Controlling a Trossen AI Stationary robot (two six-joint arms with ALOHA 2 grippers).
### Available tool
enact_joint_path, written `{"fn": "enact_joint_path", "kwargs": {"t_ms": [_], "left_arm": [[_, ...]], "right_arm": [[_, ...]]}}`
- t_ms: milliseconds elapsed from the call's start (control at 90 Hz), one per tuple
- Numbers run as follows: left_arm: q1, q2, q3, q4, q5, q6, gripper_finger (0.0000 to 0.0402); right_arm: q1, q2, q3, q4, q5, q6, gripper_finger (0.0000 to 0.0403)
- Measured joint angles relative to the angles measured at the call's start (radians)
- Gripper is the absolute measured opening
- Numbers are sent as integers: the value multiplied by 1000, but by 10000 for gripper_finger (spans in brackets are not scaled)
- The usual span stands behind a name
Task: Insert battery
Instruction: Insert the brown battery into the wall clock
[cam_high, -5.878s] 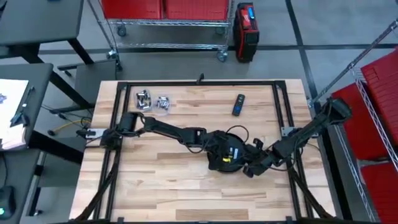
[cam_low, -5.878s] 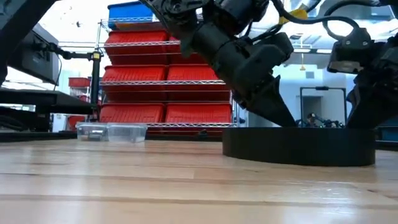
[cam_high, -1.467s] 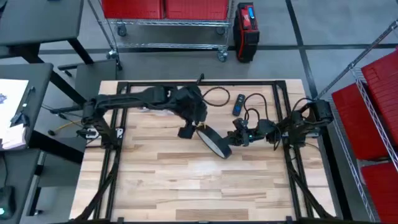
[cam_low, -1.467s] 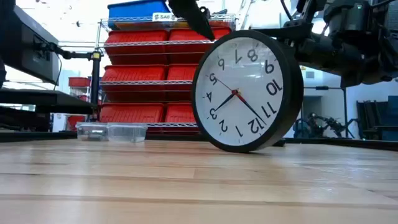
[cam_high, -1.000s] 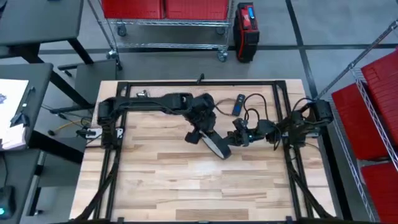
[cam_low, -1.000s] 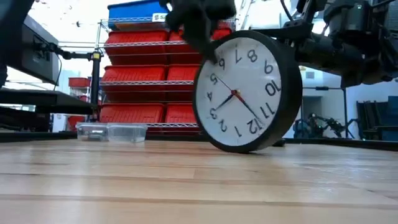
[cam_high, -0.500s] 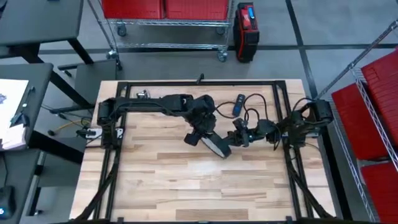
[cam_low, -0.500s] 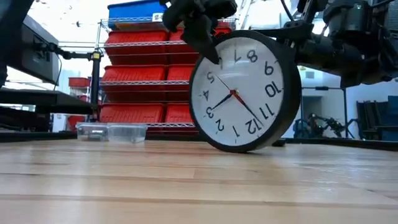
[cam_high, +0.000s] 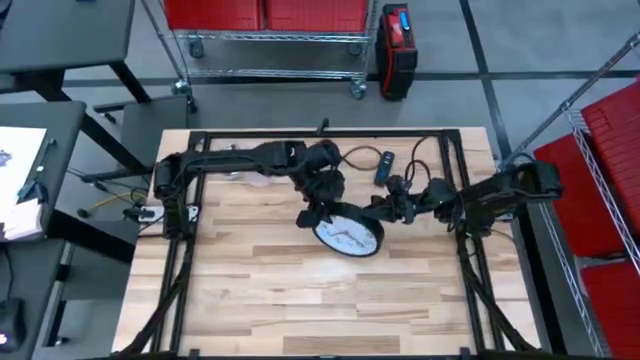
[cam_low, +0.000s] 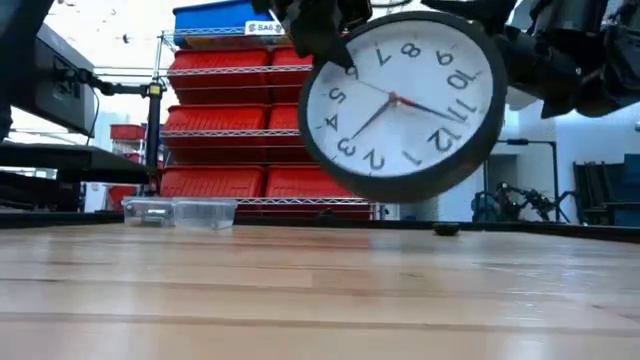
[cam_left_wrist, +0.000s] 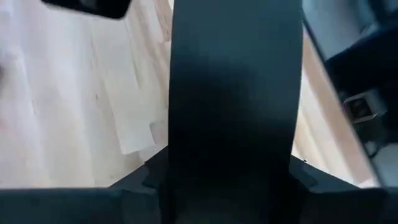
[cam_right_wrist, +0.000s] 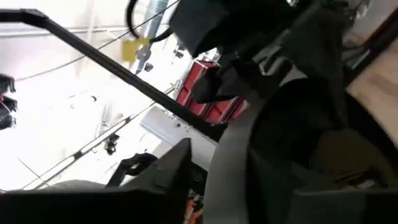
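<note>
Two arms hold one round wall clock (cam_high: 348, 236) over the middle of the wooden desk (cam_high: 260, 300) in the high view: the left gripper (cam_high: 318, 212) at its far-left rim, the right gripper (cam_high: 385, 212) at its right rim. No battery shows.

In the low view the clock (cam_low: 402, 102) hangs clear of the boards, tilted, its white face toward the camera inside a smooth black rim. By my reckoning it is mid-handling; next it needs to be lowered face up to the desk.

The left wrist view shows the matte black rim (cam_left_wrist: 233, 93) pinched between that arm's fingers.

The right wrist view is cluttered; whether those fingers are clamped I cannot tell.
</note>
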Motion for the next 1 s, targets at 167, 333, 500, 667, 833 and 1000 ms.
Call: {"fn": "enact_joint_path", "kwargs": {"t_ms": [167, 333, 500, 667, 833, 1000], "left_arm": [[52, 20, -1, 0, 96, -84, 147], [61, 50, -34, 41, 124, -170, 147], [61, 71, -146, 189, 171, -265, 145], [57, 82, -253, 329, 170, -429, 140], [56, 74, -345, 490, 183, -536, 139], [65, 73, -471, 810, 180, -796, 139]], "right_arm": [[-65, -164, 0, -253, -15, -116, 175], [-157, -336, 0, -528, -32, -222, 174], [-249, -468, 0, -755, -6, -310, 171], [-337, -546, 5, -905, -5, -349, 171], [-410, -578, 4, -952, -2, -377, 171], [-431, -578, 4, -966, -2, -374, 171]]}}
